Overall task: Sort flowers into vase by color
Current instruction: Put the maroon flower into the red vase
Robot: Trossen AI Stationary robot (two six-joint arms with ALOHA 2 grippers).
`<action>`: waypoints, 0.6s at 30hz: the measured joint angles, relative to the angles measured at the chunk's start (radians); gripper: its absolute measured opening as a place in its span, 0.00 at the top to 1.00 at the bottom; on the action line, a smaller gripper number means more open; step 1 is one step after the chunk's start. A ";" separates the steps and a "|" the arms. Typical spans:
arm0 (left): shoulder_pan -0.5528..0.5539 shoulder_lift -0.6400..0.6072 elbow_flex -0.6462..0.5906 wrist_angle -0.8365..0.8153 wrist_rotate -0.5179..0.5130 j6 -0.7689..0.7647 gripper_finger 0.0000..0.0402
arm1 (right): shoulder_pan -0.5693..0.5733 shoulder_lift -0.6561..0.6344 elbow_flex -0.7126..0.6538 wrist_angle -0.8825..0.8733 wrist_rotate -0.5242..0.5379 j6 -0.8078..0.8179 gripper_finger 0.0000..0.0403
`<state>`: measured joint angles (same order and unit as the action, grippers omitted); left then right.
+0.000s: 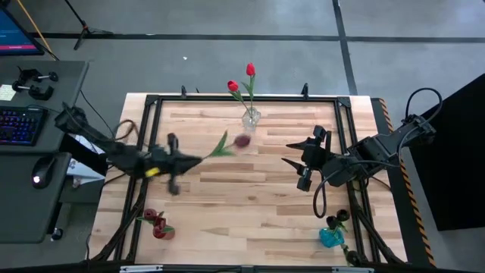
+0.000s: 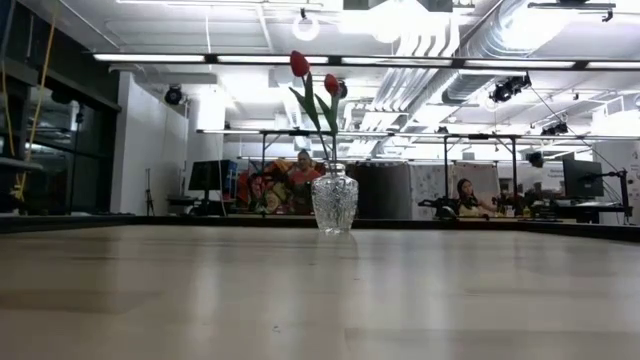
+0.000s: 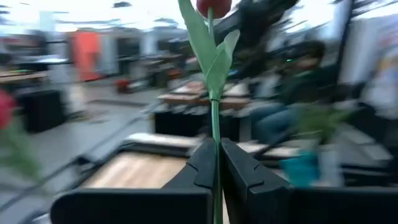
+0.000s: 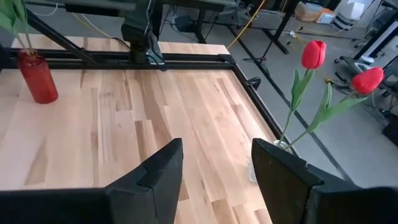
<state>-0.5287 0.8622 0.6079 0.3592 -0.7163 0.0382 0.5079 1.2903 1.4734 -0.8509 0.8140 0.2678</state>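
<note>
My left gripper (image 1: 194, 160) is over the table's left-middle, shut on a tulip with a dark red head (image 1: 242, 141) and green leaves (image 3: 211, 53). The head is close to the clear glass vase (image 1: 251, 118) at the far middle, which holds two red tulips (image 2: 299, 63) by their stems. A red vase (image 1: 158, 224) with dark flowers stands near left, and a blue vase (image 1: 331, 237) near right. My right gripper (image 1: 292, 155) hangs open at right-middle, holding nothing. The low view shows no gripper. My left gripper pinches the tulip's thin green stem (image 3: 216, 146) between its two fingers, below the leaves. The fingers come level from the table's left, and the stem runs on forward past their tips. The tulip is lifted clear of the table, its head (image 3: 213, 6) pointing toward the glass vase.
A black frame (image 1: 151, 102) runs around the wooden tabletop. A desk with keyboard and mouse (image 1: 38, 171) stands off the left edge. A person sits in the room beyond the right edge. Bare wood lies between the arms (image 1: 242, 189).
</note>
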 joint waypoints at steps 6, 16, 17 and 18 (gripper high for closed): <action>-0.279 -0.090 -0.006 0.088 0.048 0.056 1.00 | 0.000 0.000 0.000 0.000 -0.008 0.009 0.55; -0.666 0.082 -0.219 1.071 -0.067 0.700 1.00 | 0.000 0.000 0.000 0.003 -0.010 0.070 0.55; -0.693 0.094 -0.239 1.138 -0.087 0.734 1.00 | 0.000 0.000 0.000 0.003 -0.010 0.076 0.55; -0.717 0.105 -0.258 1.187 -0.108 0.757 1.00 | 0.000 0.000 0.000 0.003 -0.010 0.084 0.55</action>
<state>-1.2455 0.9668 0.3503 1.5465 -0.8243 0.7949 0.5079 1.2903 1.4734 -0.8482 0.8043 0.3515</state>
